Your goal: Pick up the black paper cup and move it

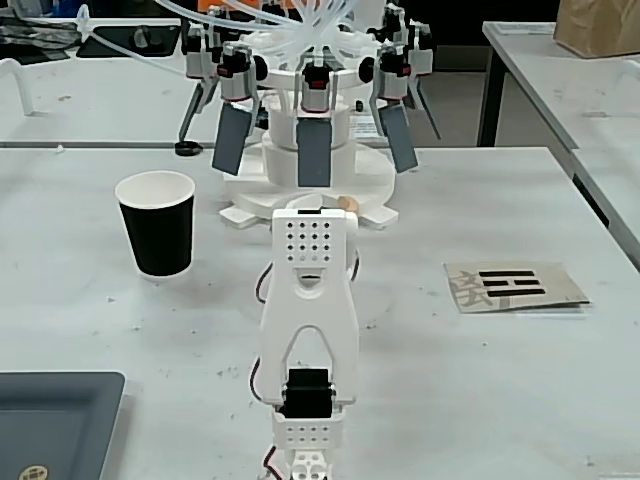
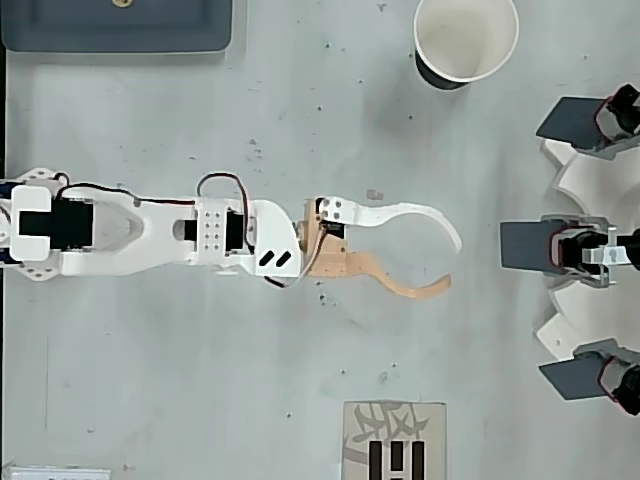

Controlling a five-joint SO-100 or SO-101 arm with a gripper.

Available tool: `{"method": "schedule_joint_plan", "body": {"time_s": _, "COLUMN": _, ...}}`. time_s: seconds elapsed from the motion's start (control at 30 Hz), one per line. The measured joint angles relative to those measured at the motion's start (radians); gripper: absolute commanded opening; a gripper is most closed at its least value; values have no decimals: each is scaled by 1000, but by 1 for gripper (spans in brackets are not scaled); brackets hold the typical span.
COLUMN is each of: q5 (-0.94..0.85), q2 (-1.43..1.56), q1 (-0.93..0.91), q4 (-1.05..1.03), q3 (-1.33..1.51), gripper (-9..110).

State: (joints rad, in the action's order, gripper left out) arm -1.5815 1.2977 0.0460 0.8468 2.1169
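Black paper cup (image 2: 466, 42): standing upright on the table (image 2: 300, 380), mouth up with its white inside showing, ahead of the gripper and well off to one side of it; in the overhead view that is up and slightly right of the fingertips, in the fixed view (image 1: 157, 222) to the left of the arm.
Gripper (image 2: 454, 260): held nearly level, shut and gripping nothing, the white curved finger (image 2: 410, 213) and the tan finger (image 2: 400, 290) looking apart only because they are curved, pointing toward the white machine (image 2: 585, 250) rather than at the cup.
Arm (image 2: 150, 232): lying stretched along the table, its body hiding most of the gripper in the fixed view.
Step in hand: appearing to be the approach; the cup is sitting untouched and nothing is lifted yet.
Risk, tipping: a sideways swing toward the cup could be knocking it over with the outside of the white finger, since a light empty cup likely gives little resistance.
Risk, collision: reaching straight forward could be running the fingertips into the machine's dark paddles (image 2: 530, 245) just ahead.
Risk, crushing: closing hard on thin paper walls could be denting them.
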Motion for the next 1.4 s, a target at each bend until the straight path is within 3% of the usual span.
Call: {"method": "schedule_joint_plan", "body": {"time_s": 1.4, "q5": 5, "q2": 2, "q1": -31, "q4": -9, "q3": -26, "gripper": 3}}
